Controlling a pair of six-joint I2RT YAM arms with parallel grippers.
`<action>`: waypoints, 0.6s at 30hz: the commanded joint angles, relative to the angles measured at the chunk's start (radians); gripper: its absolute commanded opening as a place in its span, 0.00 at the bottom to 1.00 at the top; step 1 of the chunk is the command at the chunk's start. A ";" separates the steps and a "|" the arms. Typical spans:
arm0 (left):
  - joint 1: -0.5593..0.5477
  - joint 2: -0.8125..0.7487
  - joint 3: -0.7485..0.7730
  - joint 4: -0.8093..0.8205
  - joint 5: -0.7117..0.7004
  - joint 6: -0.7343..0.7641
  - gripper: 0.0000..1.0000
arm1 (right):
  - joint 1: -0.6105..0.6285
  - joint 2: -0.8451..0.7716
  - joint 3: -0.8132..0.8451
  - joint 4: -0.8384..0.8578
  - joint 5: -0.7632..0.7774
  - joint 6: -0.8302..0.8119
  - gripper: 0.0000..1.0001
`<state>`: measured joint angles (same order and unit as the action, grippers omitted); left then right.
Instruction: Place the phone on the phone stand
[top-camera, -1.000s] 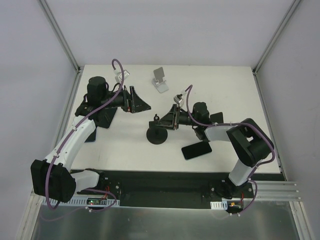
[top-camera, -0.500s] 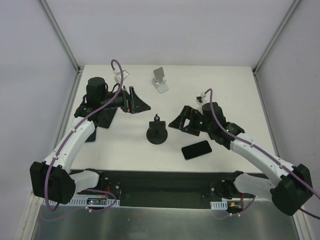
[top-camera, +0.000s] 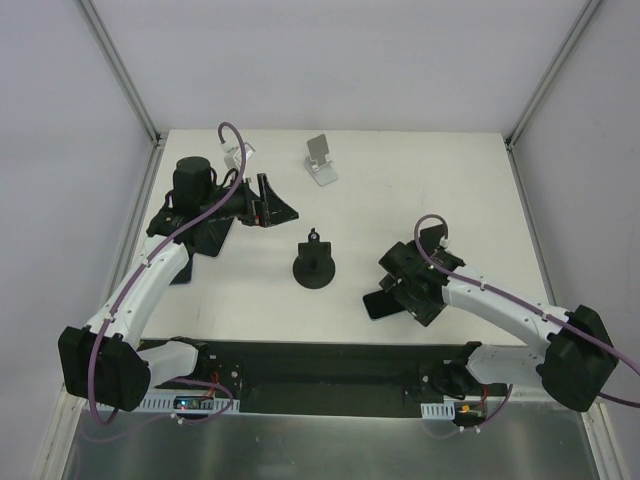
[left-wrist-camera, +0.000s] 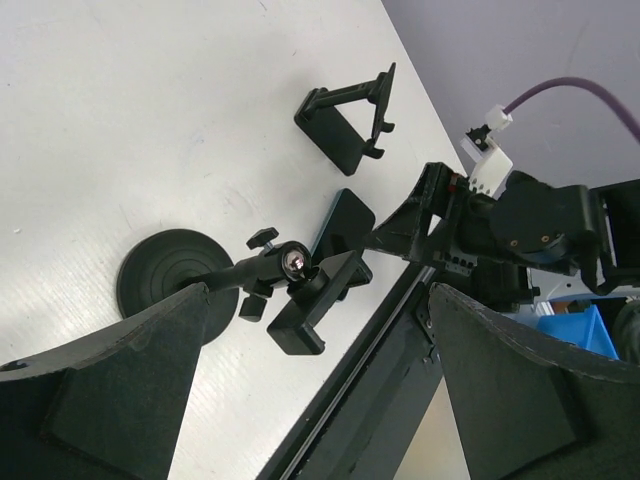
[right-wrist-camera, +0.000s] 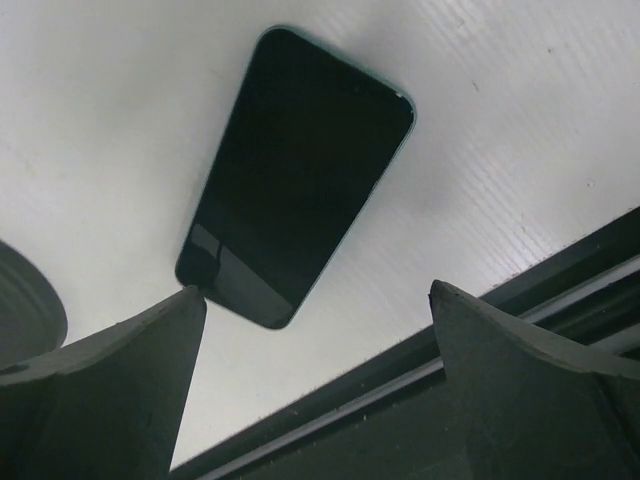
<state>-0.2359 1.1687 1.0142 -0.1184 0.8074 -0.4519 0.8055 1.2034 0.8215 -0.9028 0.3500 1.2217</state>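
The dark phone (right-wrist-camera: 300, 170) lies flat, screen up, close to the table's front edge (right-wrist-camera: 420, 390); it also shows partly as phone (top-camera: 375, 305) and phone (left-wrist-camera: 340, 225). My right gripper (right-wrist-camera: 318, 292) hovers open just above its near end, one finger (right-wrist-camera: 120, 380) beside the phone's corner; from above the right gripper (top-camera: 402, 288) covers the phone's right half. The black phone stand (top-camera: 313, 268) has a round base (left-wrist-camera: 160, 285) and an empty clamp head (left-wrist-camera: 315, 300). It stands mid-table, left of the phone. My left gripper (top-camera: 275, 205) is open and empty, up-left of the stand.
A silver folding stand (top-camera: 320, 160) sits at the back centre. A black folding stand (left-wrist-camera: 345, 125) rests beyond the phone, partly hidden under the right arm from above. A dark flat object (top-camera: 205, 238) lies under the left arm. The black base rail (top-camera: 320, 365) runs along the front.
My right gripper opened and left the black stand's clamp head, then swung right and down to the phone near the front edge. The left arm has barely moved.
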 joint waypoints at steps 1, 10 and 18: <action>0.001 -0.012 0.018 -0.004 -0.007 0.028 0.90 | 0.009 -0.030 -0.085 0.094 0.084 0.163 0.96; 0.001 0.005 0.020 -0.007 0.006 0.022 0.90 | -0.012 0.054 -0.056 0.104 0.106 0.266 0.96; 0.001 0.000 0.021 -0.007 -0.001 0.027 0.90 | -0.046 0.133 -0.019 0.146 0.053 0.277 0.96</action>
<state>-0.2359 1.1759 1.0142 -0.1188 0.8017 -0.4515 0.7769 1.3025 0.7567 -0.7666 0.4099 1.4609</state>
